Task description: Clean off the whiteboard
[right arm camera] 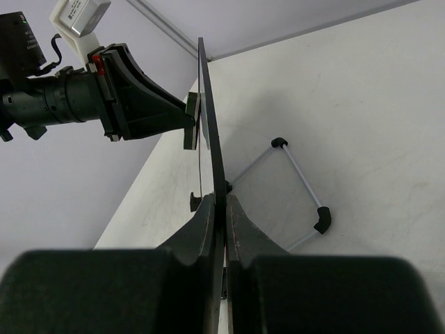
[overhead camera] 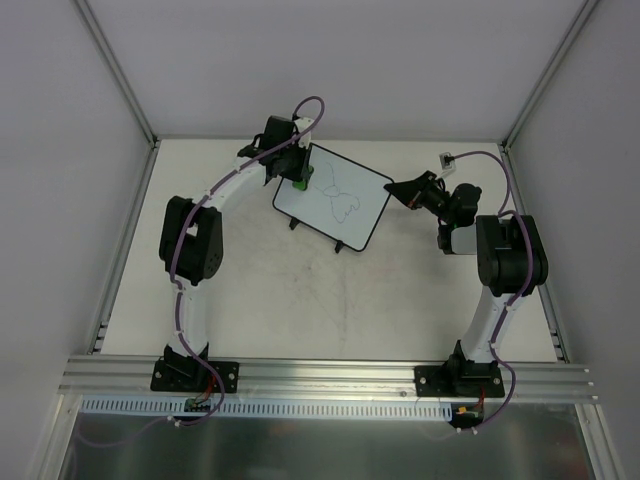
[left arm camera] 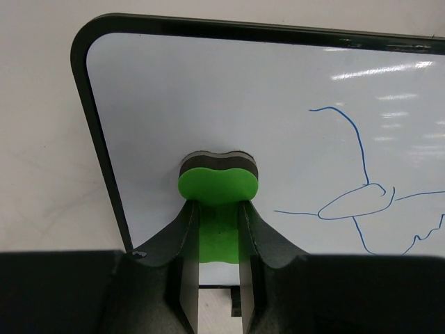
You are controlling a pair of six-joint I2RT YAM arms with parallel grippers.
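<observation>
The whiteboard [overhead camera: 365, 210] stands tilted at the back middle of the table, with a thin blue scribble [overhead camera: 338, 196] across it. My left gripper [overhead camera: 297, 172] is at the board's upper left corner, shut on a green eraser [left arm camera: 218, 182] with a dark felt face. The felt is pressed flat on the whiteboard [left arm camera: 243, 104], left of the scribble [left arm camera: 354, 202]. My right gripper [overhead camera: 396, 188] is shut on the board's right edge. Seen from the right wrist, the board [right arm camera: 208, 125] is edge-on between the right gripper [right arm camera: 221, 200] jaws, with the eraser [right arm camera: 192, 120] on its left face.
Behind the board, a thin wire stand [right arm camera: 300, 182] with black feet rests on the white table [overhead camera: 300, 300]. Grey walls and aluminium posts [overhead camera: 118, 72] enclose the table. A metal rail [overhead camera: 330, 378] carrying both arm bases runs along the near edge.
</observation>
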